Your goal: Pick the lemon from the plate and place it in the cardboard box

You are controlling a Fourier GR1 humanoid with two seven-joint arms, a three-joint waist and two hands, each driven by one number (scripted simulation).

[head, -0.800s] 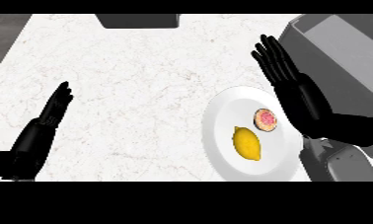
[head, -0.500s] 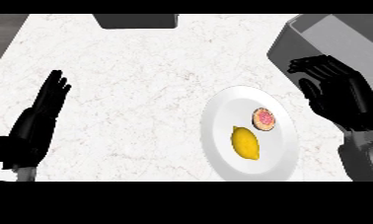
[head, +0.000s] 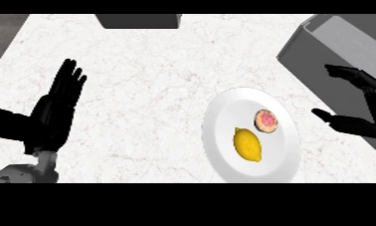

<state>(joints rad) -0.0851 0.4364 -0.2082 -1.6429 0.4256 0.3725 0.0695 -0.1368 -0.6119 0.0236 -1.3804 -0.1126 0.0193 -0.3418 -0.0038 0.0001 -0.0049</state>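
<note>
A yellow lemon point(head: 248, 144) lies on a white plate point(head: 228, 125) at the lower right of the counter. Beside it on the plate sits a halved fruit with pink flesh point(head: 266, 120). A grey box point(head: 327, 53) stands at the right, behind the plate. My right hand point(head: 351, 120) shows at the right edge, open, with the thumb and fingers spread, to the right of the plate and apart from the lemon. At the left edge rests my left hand point(head: 53, 113), open with fingers up, far from the plate.
A dark grey object point(head: 140, 20) sits at the counter's far edge, top centre. White marbled counter point(head: 154, 80) stretches between the left hand and the plate.
My right hand has moved rightward and lower, from beside the plate's upper rim to the right edge of the view. The left hand has shifted slightly up and right. The lemon has not moved.
</note>
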